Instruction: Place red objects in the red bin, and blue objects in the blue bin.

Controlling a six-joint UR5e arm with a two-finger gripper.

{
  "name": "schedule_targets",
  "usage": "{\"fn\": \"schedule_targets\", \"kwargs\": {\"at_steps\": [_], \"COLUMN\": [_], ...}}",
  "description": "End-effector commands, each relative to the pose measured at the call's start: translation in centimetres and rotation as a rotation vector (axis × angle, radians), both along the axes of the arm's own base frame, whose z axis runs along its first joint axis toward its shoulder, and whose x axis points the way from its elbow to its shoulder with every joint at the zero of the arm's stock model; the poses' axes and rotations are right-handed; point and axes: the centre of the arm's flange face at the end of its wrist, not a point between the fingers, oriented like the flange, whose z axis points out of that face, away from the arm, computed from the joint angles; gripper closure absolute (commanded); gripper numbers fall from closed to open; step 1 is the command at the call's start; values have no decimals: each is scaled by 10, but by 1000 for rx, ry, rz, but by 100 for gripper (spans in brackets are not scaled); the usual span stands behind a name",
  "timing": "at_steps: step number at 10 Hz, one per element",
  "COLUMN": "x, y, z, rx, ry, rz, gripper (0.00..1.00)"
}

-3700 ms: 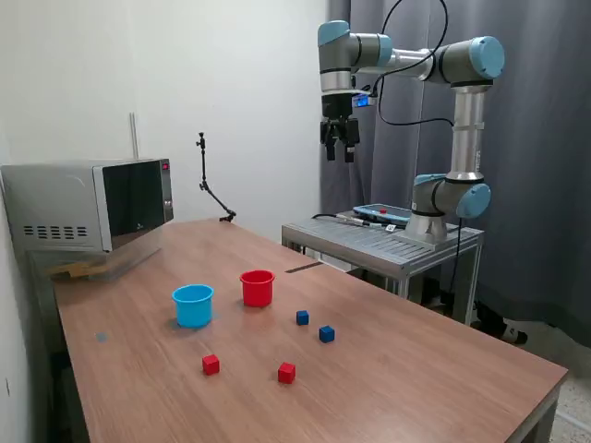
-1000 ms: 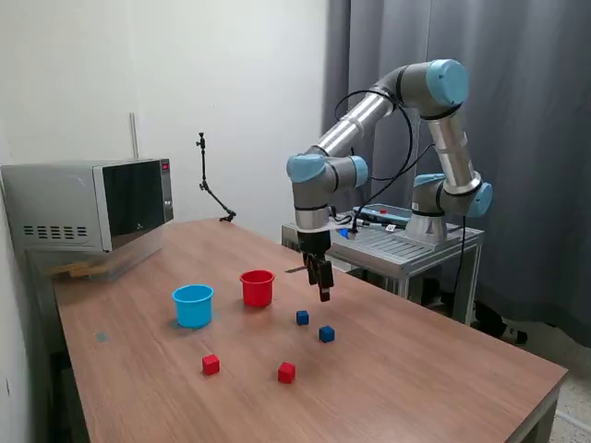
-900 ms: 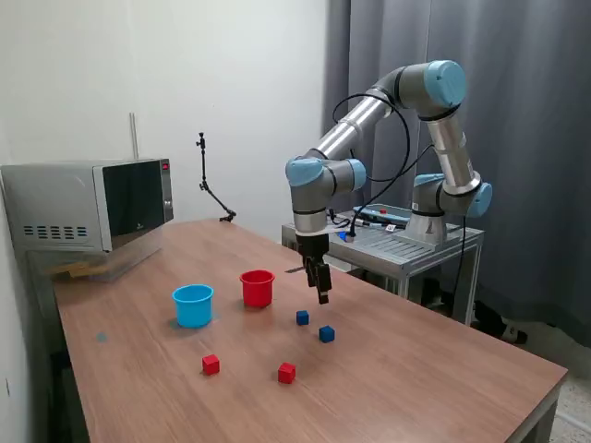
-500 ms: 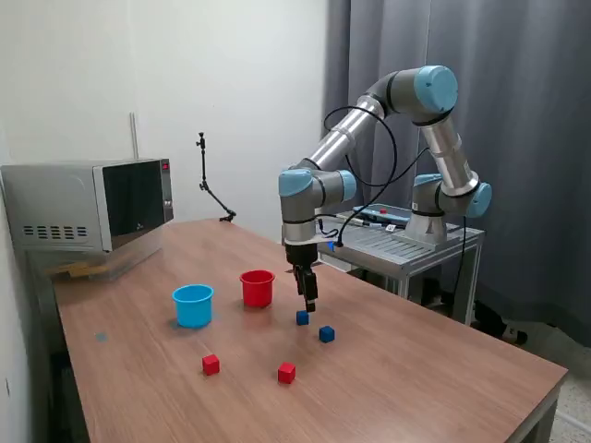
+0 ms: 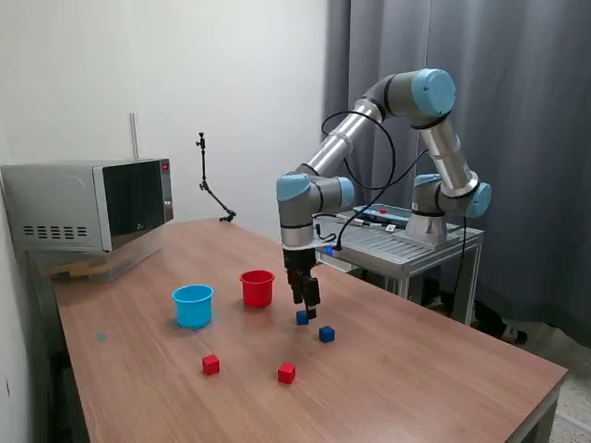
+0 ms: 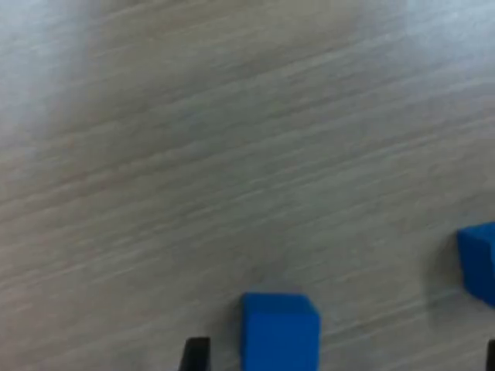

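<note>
in the exterior view we start at the far-left corner of the worktop (image 5: 416, 369), where a grey microwave (image 5: 88, 205) stands against the wall. behind the worktop's far edge a thin black stand (image 5: 211, 189) rises.

moving toward the exterior view's right, the light blue cup (image 5: 193, 305) sits upright in the middle stretch of the worktop, and the red cup (image 5: 257, 288) stands upright just beside it, a little further back. the two cups are near each other but not touching.

closer to the front edge lie the two red cubes — one red cube (image 5: 211, 365) below the light blue cup, the other red cube (image 5: 287, 373) further toward the exterior view's right. they are well apart from each other and from the cups.

next comes the end effector (image 5: 306, 311), pointing straight down on the bent arm (image 5: 369, 120). it hangs right over a dark blue cube (image 5: 301, 317), just to the right of the red cup. in the wrist view the same dark blue cube (image 6: 279, 331) rests on the wood grain between two dark finger tips (image 6: 196, 355) at the picture's edge, with a clear gap beside it — so we read the end effector as spread and gripping nothing.

the second dark blue cube (image 5: 326, 334) lies near the first, slightly nearer the front edge; it also shows at the border of the wrist view (image 6: 479, 259).

past the worktop's right edge stands a metal cart (image 5: 388, 242) carrying the arm's base.
</note>
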Motion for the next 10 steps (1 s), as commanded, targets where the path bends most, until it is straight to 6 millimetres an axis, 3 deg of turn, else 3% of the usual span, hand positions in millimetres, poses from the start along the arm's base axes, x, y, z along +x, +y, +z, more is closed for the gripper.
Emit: {"fn": "schedule_targets", "kwargs": {"at_steps": [1,10], "x": [8,10], "y": [-4,20], "z": [-10,-14], "rx": [-25,-20], "ry": [-20,-31], "rz": [17,-27], "gripper": [0,0]}}
